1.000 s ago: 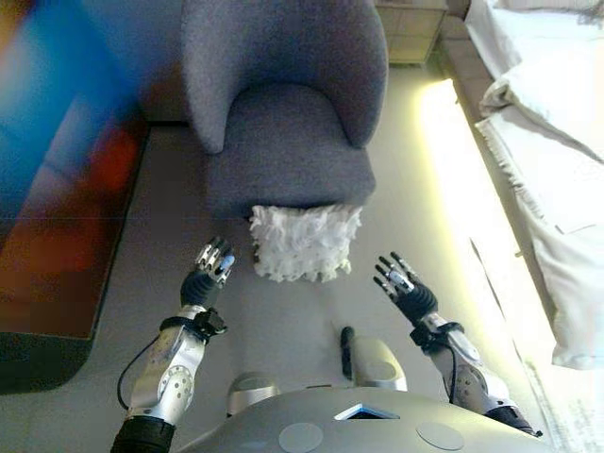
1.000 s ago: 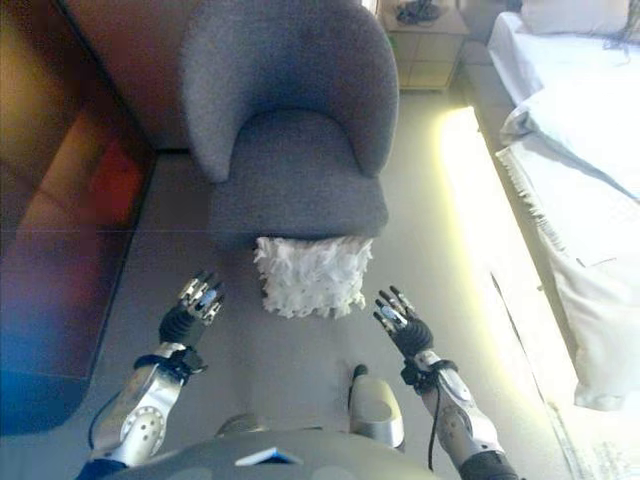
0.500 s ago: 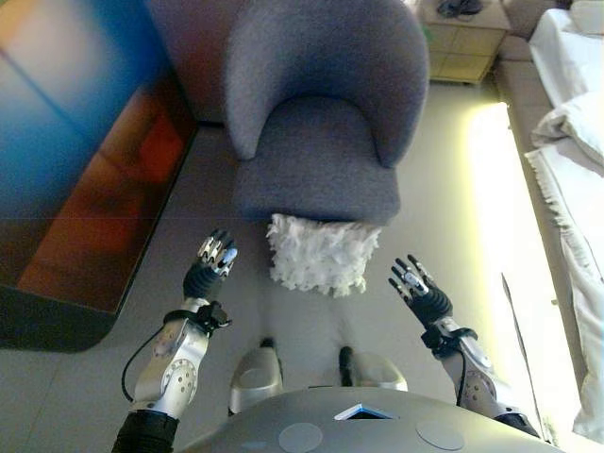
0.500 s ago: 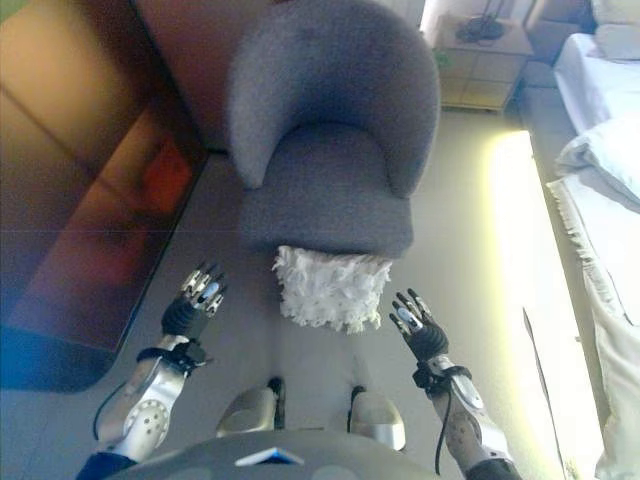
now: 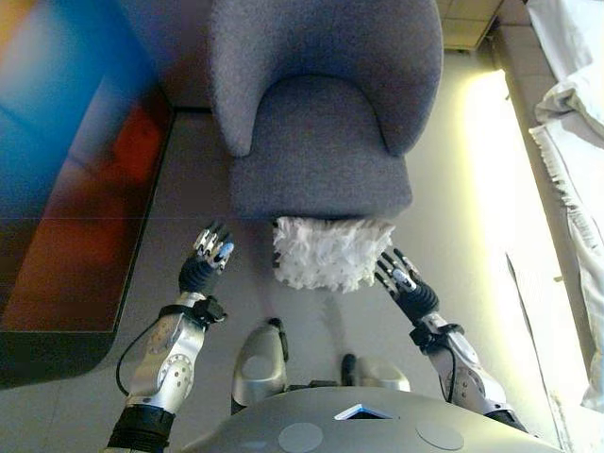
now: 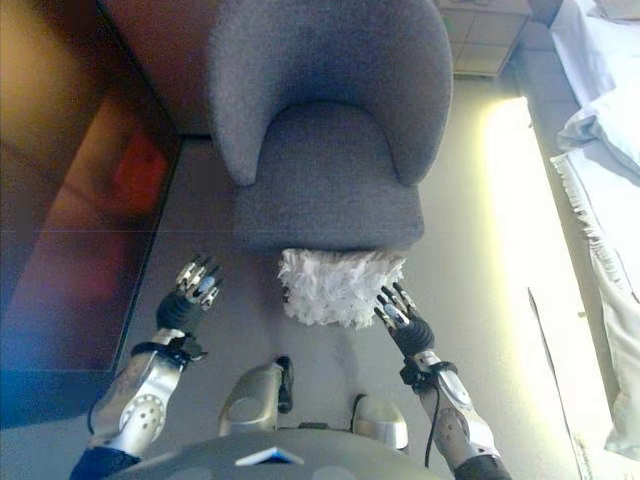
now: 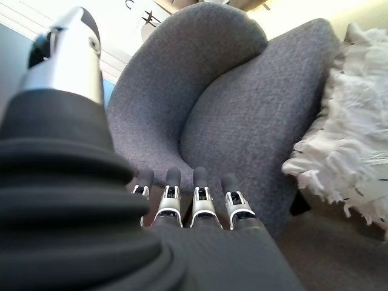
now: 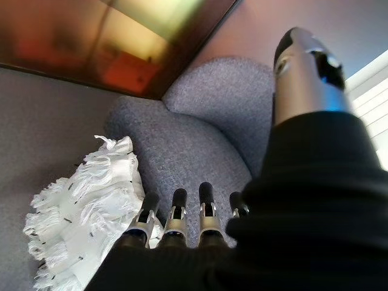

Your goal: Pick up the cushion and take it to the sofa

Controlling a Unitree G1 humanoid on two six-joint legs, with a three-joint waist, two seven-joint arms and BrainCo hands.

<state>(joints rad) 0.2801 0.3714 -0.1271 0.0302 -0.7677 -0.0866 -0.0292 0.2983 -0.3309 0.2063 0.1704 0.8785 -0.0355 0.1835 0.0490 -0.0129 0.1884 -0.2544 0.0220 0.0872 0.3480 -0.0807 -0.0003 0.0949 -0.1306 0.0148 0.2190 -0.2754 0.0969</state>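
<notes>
A white shaggy cushion [image 5: 330, 253] leans on the floor against the front of a grey armchair [image 5: 321, 123]. My left hand [image 5: 203, 266] is open, a short way to the cushion's left and apart from it. My right hand [image 5: 408, 288] is open, its fingertips at the cushion's right edge. The left wrist view shows the cushion [image 7: 345, 139] beside the armchair [image 7: 242, 115], past straight fingers [image 7: 200, 200]. In the right wrist view the cushion [image 8: 91, 206] lies just beyond straight fingers [image 8: 176, 215]. Neither hand holds anything.
A dark glossy cabinet [image 5: 66, 179] stands along the left. A bed with white bedding [image 5: 576, 123] runs down the right side, with a bright strip of floor beside it. A pale nightstand [image 6: 490, 30] stands behind the armchair on the right.
The camera has moved closer to the armchair and tipped down. My right hand has come in to the cushion's right edge. My left hand keeps about the same gap from it.
</notes>
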